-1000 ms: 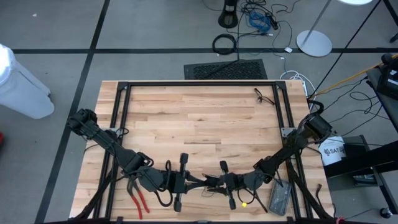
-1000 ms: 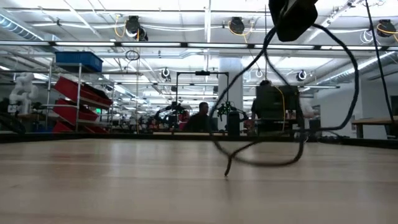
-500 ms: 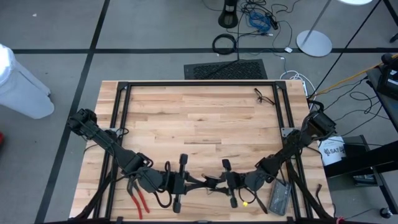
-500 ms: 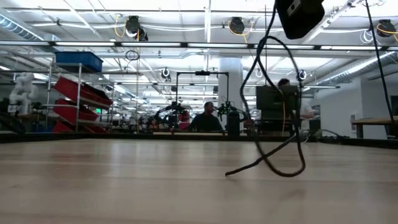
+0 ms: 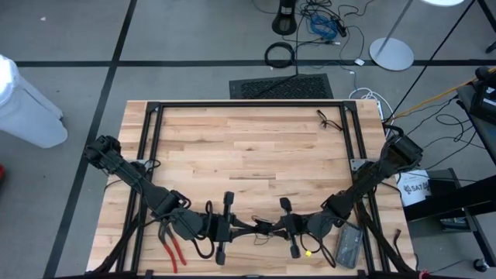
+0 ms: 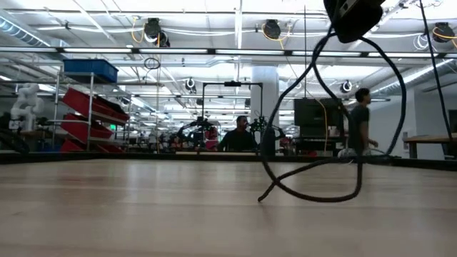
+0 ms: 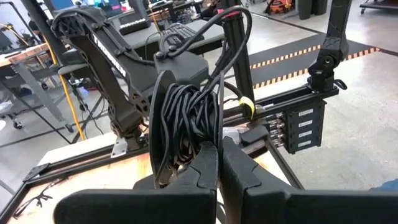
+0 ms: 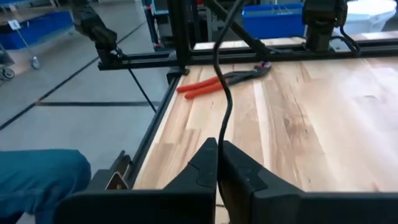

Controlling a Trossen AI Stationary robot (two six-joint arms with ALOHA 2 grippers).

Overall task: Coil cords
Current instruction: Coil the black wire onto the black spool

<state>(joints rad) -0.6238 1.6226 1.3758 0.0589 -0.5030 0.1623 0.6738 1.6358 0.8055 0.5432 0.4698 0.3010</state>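
Observation:
The black cord is partly wound into a coil [image 7: 186,118], and my left gripper [image 7: 219,152] is shut on the rim of that coil's spool near the table's front edge [image 5: 242,228]. A single strand [image 8: 222,93] runs from the coil to my right gripper [image 8: 217,149], which is shut on it just right of the left one [image 5: 273,227]. In the low view a slack loop [image 6: 321,196] hangs down from above. Its bottom and free end [image 6: 261,198] lie on the table. My left gripper pinches the rim of the coil's spool between its two fingers, coming almost level from the table's left. The coil stands beyond the fingertips, clear of the table. My right gripper pinches one strand [image 8: 219,138] between its two fingers, coming roughly level from the table's right. The strand runs on ahead of the fingers, slack.
Red-handled pliers [image 5: 172,246] lie at the front left beside the left arm. A grey device [image 5: 347,246] lies front right, and a small yellow tag is on the right arm's cable. A black frame [image 5: 248,105] runs around the tabletop. A small dark object [image 5: 329,120] lies far right.
My right gripper has shifted slightly toward the table's right edge. In the low view the hanging loop has narrowed, then spread wider toward the right, while its free end has stayed at the same spot on the table.

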